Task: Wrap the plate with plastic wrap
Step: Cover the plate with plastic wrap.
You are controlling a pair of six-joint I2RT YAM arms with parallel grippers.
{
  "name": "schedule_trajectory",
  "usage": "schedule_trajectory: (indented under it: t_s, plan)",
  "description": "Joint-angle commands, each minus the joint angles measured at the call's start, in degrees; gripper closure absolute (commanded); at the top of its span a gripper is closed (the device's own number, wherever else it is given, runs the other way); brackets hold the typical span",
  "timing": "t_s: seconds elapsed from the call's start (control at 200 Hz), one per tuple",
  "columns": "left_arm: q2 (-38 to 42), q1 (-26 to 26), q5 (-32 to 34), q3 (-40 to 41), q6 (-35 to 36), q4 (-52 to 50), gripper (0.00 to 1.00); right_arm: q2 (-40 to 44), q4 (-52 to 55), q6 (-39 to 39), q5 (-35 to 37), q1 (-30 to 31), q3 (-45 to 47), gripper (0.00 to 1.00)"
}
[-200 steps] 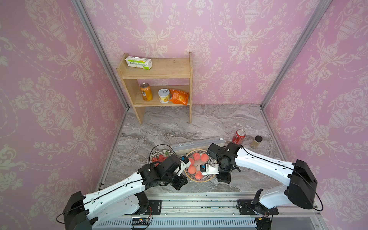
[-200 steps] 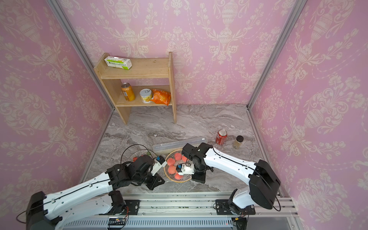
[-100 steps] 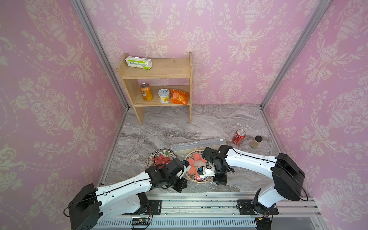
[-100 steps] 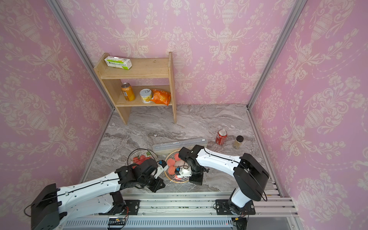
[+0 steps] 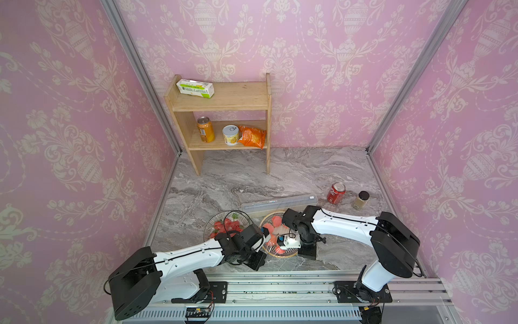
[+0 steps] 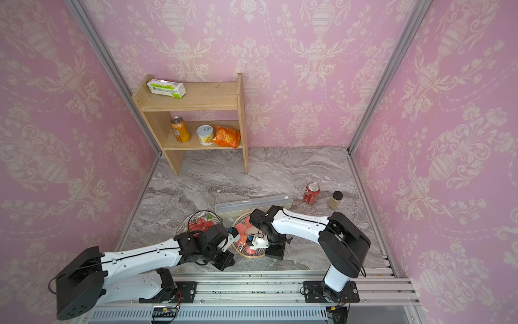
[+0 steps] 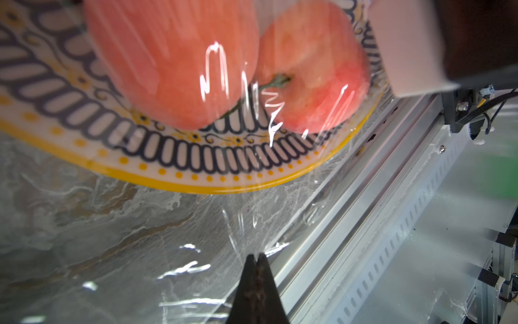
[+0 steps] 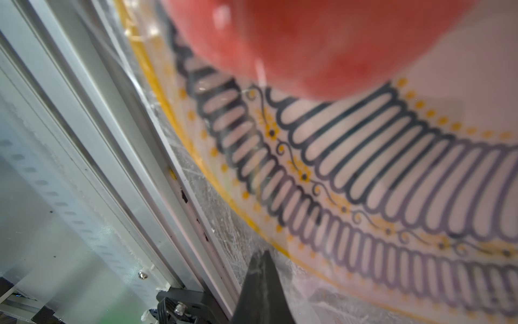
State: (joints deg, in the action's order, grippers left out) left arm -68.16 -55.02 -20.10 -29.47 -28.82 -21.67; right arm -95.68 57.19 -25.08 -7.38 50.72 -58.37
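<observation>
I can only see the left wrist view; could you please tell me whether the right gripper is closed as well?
Observer: Yes, the right wrist view shows the right gripper shut, apparently pinching the plastic wrap just outside the rim of the plate.
Operator: Thank you. Where is the dispenser box?
Observer: In both top views the dispenser box lies on the table just beyond the plate, away from the robot.
Operator: Is anything standing beside the plate?
Observer: A wire basket holding red items stands beside it, toward the robot's left.
</observation>
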Motion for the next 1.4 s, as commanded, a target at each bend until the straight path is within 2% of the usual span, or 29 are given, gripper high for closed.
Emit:
schedule_trajectory:
  t_s: [0.0,0.08,0.16,0.32,0.46,0.595,0.66,0.721,0.776,0.831,0.916,0.996,1.061,1.146,1.201,1.271,1.396]
  plan:
    - [-1.72,0.16,2.52,-1.40,2.27,-0.56,1.00,-1.11,-0.15,2.32,3.33,-0.85,-0.08,1.00]
    - [-2.95,0.51,3.99,-2.19,2.49,-1.42,0.98,-1.01,0.11,2.98,4.99,-1.76,-0.15,1.00]
    - [-3.88,0.75,6.13,-2.88,2.97,-3.38,0.90,0.05,0.50,3.38,6.18,-2.95,0.09,0.88]
    - [-3.18,1.76,9.64,-4.23,3.46,-6.98,0.82,4.49,1.51,3.16,7.63,-5.27,1.21,0.66]
    - [1.35,2.29,12.37,-4.87,3.17,-10.21,0.54,10.69,1.59,2.42,9.89,-7.79,1.83,0.49]
    - [7.25,2.86,15.00,-6.23,3.15,-14.44,0.47,17.56,1.79,1.39,13.96,-11.26,1.75,0.35]
    - [10.77,3.33,16.12,-7.26,2.58,-15.70,0.43,21.61,1.57,2.13,13.55,-13.55,0.42,0.30]
    - [13.61,4.30,16.03,-8.78,0.59,-15.88,0.41,25.55,0.33,5.07,12.60,-15.08,-1.56,0.20]
    - [15.15,5.27,14.92,-10.07,-3.28,-14.65,0.38,29.19,-0.97,10.27,12.25,-15.39,-3.56,0.10]
    - [15.60,6.03,14.08,-11.03,-9.03,-13.12,0.35,31.58,-2.17,19.40,12.72,-15.54,-5.36,0.00]
    - [14.81,6.29,12.72,-10.60,-20.18,-10.11,0.33,33.41,-1.84,35.07,7.80,-15.72,-6.93,0.00]
    - [12.99,6.33,9.99,-8.65,-32.12,-7.41,0.33,34.48,-3.07,51.11,2.60,-15.76,-4.20,0.00]
    - [11.29,6.33,6.91,-6.21,-40.75,-4.98,0.34,36.16,-7.21,64.31,-2.81,-15.80,1.83,0.00]
    - [9.56,6.16,3.76,-2.74,-47.60,0.71,0.34,38.85,-15.34,79.02,-7.56,-15.50,11.60,0.00]
    - [8.66,6.24,3.45,-1.70,-48.73,2.57,0.33,39.78,-19.45,83.34,-8.29,-15.22,16.33,0.00]
    - [7.45,6.69,3.23,-0.96,-48.99,3.20,0.31,39.44,-20.71,85.07,-7.30,-14.82,18.85,0.00]
    - [5.03,8.12,-0.43,2.90,-51.62,12.92,0.27,37.19,-25.90,87.96,-10.31,-14.76,21.81,0.00]
